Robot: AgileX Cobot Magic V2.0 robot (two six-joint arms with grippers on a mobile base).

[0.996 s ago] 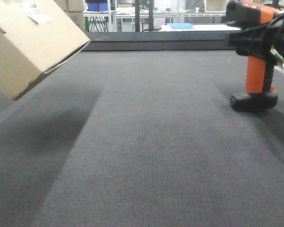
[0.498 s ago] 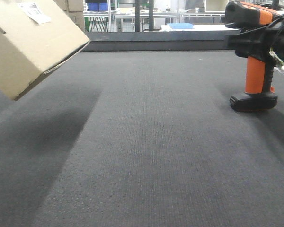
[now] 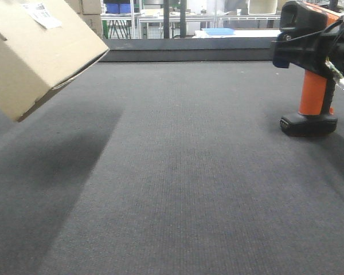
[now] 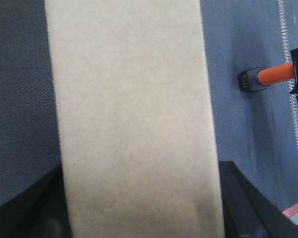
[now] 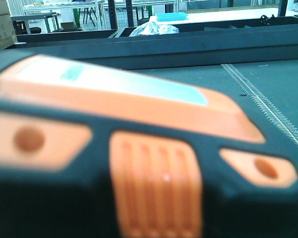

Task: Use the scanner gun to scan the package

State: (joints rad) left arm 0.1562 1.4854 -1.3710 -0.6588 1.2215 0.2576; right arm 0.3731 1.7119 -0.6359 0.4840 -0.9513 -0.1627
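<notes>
Found the box (image 3: 37, 54) aloft at the front view's upper left, tilted, label (image 3: 42, 14) on its upper face, low corner clear of the mat (image 3: 178, 172) and a shadow beneath. Saw the left gripper (image 4: 141, 215) clamped on it in the left wrist view, with dark fingers (image 4: 251, 208) pressed to both long edges at the frame's bottom and cardboard filling the span between. Found the scanner (image 3: 309, 69) well apart at the far right, orange grip nearly upright with a slight lean, black foot at or just above the mat; could not tell which. Saw its head sunk in the black bulk of the right gripper (image 3: 339, 57) at the frame's edge. Could not tell whether those jaws were closed on it, the right wrist view showing only blurred orange and black casing. Noted a wide bare stretch of mat between box and scanner, bounded at the back by a raised dark rail (image 3: 189, 52) and, beside the scanner, by a pale stitched seam (image 4: 286, 34).
</notes>
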